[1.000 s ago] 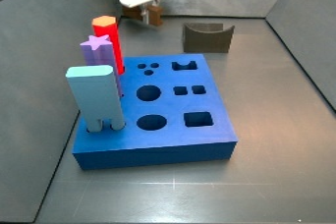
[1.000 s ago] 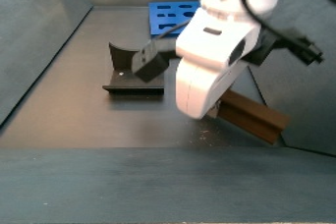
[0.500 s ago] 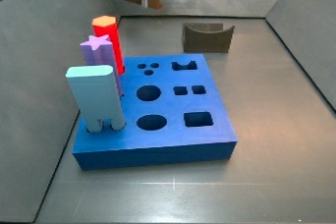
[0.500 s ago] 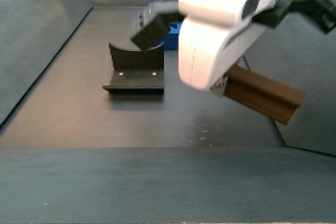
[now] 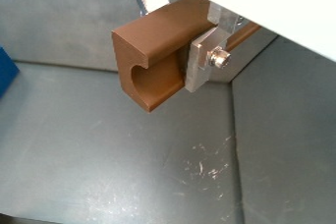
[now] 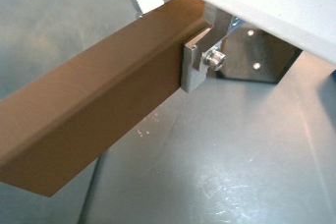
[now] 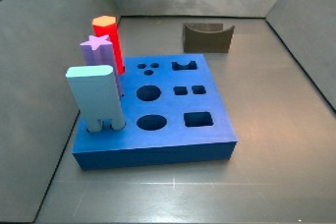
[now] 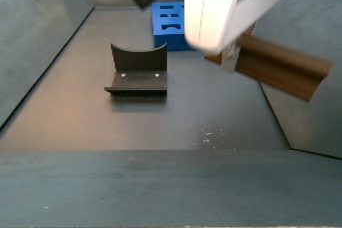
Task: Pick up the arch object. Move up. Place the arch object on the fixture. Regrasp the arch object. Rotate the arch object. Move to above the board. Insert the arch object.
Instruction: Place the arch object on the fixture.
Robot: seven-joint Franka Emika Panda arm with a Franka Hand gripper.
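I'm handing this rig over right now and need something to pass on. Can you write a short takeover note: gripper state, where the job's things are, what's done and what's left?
Gripper: shut on the brown arch block, carried high above the floor; in a side view the block hangs clear of everything.
Fixture: on the floor, nothing on it.
Board: on the floor, with a pale blue block, purple piece and red peg standing in it; its arch hole is free.
Done: pick-up and lift.
Left: set the block on the fixture, regrasp, rotate, move over the board, insert.
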